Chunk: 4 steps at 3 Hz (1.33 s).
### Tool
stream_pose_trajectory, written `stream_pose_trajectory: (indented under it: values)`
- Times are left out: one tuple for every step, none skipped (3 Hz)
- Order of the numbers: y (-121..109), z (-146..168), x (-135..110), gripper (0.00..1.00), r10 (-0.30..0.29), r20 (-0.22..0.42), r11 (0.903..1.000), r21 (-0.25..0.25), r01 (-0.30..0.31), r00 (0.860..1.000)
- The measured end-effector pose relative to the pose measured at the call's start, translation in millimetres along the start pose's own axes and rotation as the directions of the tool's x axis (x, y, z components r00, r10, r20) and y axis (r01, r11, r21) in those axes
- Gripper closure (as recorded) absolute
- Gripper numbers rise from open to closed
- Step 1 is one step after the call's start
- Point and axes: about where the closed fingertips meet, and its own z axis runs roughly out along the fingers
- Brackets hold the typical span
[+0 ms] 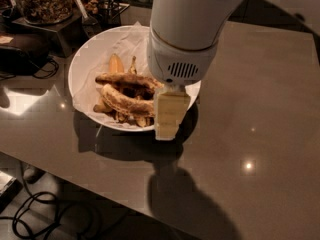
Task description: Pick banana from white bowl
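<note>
The white bowl (79, 66), lined with crinkled white paper, stands at the back left of the brown table. In it lies the banana (124, 102), thick, curved, dull yellow with brown speckles, at the front of the pile. A thinner dark brown banana (128, 79) lies behind it, and a small yellow-orange one (116, 64) is further back. My gripper (168, 126) hangs from the white arm over the bowl's right front rim, hiding the banana's right end. The arm hides the right part of the bowl.
A clear container of brown dried pieces (42, 1) on a dark stand is at the back left, with a black device (20, 49) and its cable beside the bowl. The table's front edge runs diagonally at the lower left, with cables on the floor (35, 214) below.
</note>
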Motion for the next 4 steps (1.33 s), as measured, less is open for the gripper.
stream_pose_trajectory:
  values:
    - [-8,13,-14,0.29,-0.03,-0.03,0.9992,-0.028,0.029,0.999]
    - [-18,29,-22,0.33,-0.026,-0.049,0.9964,-0.082,0.022,0.998]
    - [-28,37,-26,0.34,-0.011,-0.059,0.9924,-0.123,0.004,0.998]
    - [-38,44,-29,0.33,0.003,-0.059,0.9892,-0.146,-0.011,0.998]
